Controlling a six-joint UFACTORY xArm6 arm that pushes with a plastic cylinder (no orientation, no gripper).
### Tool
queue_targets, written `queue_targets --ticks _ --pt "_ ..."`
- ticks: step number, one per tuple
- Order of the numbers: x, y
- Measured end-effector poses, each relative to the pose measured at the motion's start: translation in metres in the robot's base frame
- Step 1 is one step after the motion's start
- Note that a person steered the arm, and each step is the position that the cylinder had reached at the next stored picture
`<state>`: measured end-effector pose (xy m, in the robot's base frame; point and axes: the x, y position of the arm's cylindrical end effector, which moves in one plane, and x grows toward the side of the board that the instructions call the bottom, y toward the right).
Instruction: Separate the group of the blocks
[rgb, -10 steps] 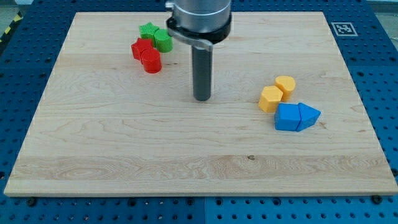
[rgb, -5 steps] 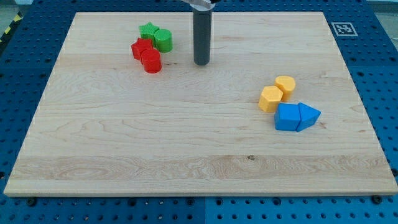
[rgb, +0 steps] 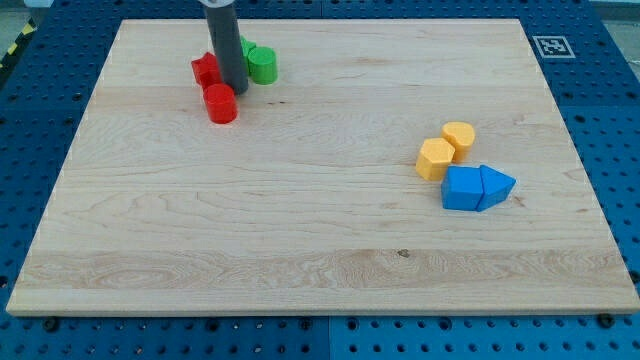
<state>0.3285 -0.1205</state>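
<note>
My tip (rgb: 233, 88) stands at the view's top left, in the middle of a group of red and green blocks. A red cylinder (rgb: 220, 103) lies just below and left of it. Another red block (rgb: 205, 70) lies to its left, partly hidden by the rod. A green cylinder (rgb: 262, 64) lies to its right. A second green block is almost wholly hidden behind the rod.
At the view's right lie a yellow heart-shaped block, a yellow block (rgb: 435, 158), a blue cube (rgb: 461, 188) and a blue triangular block (rgb: 496, 184), close together. The wooden board (rgb: 320, 250) has a marker tag (rgb: 551, 45) past its top right corner.
My tip moved up and then left into the red and green group. The two red blocks shifted left. The green star block is now hidden behind the rod.
</note>
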Motion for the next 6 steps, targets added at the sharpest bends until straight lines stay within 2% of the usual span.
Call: queue_targets --ticks 6 --pt "-0.081 -0.004"
